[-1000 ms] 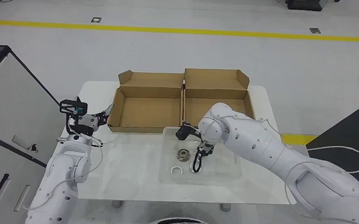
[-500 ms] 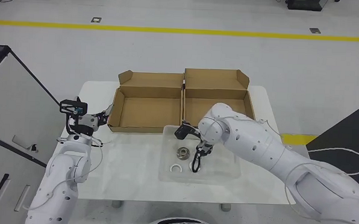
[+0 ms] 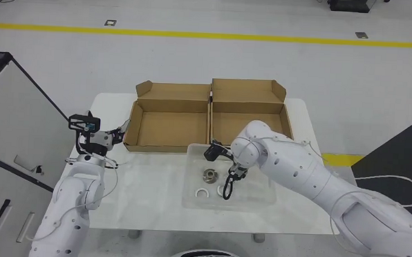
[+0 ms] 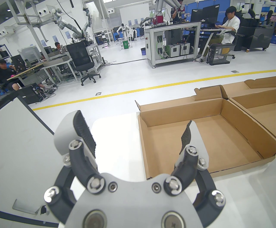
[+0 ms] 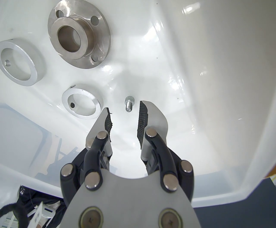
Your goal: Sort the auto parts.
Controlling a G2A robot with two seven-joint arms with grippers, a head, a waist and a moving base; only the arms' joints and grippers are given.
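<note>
in the white tray (image 5: 215, 86), right gripper (image 5: 124, 106) (jaws parted) hangs over a small bolt (image 5: 128, 103); left gripper (image 4: 133, 118) spread

White table (image 3: 155, 188), cardboard boxes (image 3: 168, 127), plastic tray (image 3: 248, 199)

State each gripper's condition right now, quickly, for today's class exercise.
Left gripper: open, empty, near the cardboard box.
Right gripper: open, empty, by the bolt in the white tray.
</note>
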